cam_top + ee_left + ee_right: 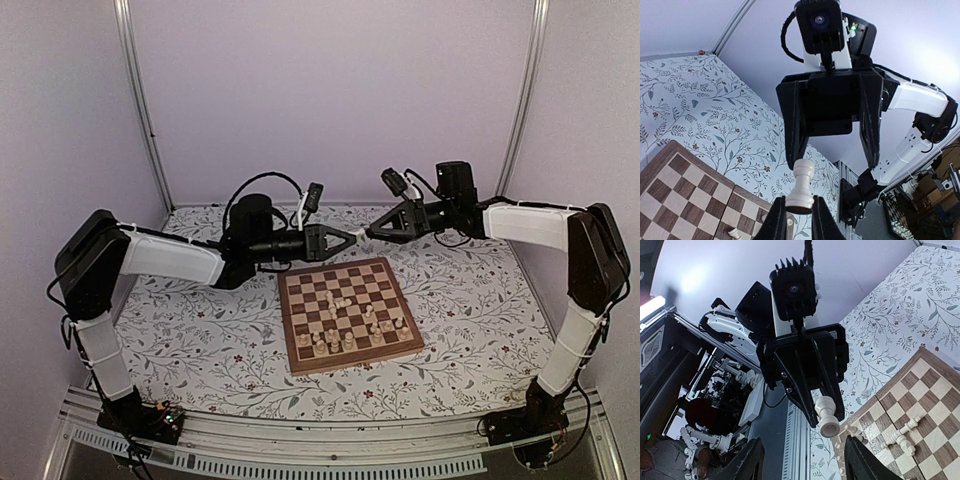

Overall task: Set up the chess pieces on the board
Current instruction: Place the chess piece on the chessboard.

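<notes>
My left gripper [350,239] is shut on the base of a cream rook [801,190], held in the air above the board's far edge. My right gripper [372,233] faces it tip to tip, open, with the rook's top close to one finger [795,135]. In the right wrist view my own fingers [862,457] stand wide apart and the rook [825,415] sits in the left gripper [826,420] ahead. The chessboard [300,290] lies mid-table; several cream pieces [345,335] stand or lie on its near and middle squares.
The floral tablecloth [200,330] covers the table around the board. Metal frame posts [140,100] rise at both back corners against the walls. A rail [320,445] runs along the near edge by the arm bases.
</notes>
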`<act>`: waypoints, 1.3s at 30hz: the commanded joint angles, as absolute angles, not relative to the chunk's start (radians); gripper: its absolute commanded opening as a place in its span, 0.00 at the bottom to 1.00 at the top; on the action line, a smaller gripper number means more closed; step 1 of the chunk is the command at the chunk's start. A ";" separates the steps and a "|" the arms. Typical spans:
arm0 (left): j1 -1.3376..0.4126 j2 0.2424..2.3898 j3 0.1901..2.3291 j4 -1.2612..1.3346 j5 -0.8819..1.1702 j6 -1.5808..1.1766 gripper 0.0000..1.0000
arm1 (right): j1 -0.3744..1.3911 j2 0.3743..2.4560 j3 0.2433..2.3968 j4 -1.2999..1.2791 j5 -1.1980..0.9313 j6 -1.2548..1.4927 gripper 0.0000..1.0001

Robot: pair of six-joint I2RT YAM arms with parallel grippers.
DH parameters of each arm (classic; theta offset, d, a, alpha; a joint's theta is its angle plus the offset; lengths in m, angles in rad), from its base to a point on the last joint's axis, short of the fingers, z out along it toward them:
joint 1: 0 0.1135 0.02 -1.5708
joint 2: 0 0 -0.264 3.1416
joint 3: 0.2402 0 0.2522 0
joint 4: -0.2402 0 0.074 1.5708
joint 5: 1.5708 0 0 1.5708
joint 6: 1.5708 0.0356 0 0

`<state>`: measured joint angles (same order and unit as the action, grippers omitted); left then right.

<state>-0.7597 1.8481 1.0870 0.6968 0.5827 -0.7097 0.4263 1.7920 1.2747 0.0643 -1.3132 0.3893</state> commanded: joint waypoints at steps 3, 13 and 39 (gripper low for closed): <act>-0.776 1.869 1.121 0.758 0.593 -0.718 0.04 | 0.451 1.813 1.291 0.144 -1.344 0.465 0.55; -0.782 1.887 1.150 0.733 0.615 -0.717 0.05 | 0.451 1.846 1.310 0.168 -1.348 0.480 0.38; -0.787 1.910 1.171 0.717 0.585 -0.723 0.09 | 0.446 1.843 1.313 0.213 -1.354 0.506 0.10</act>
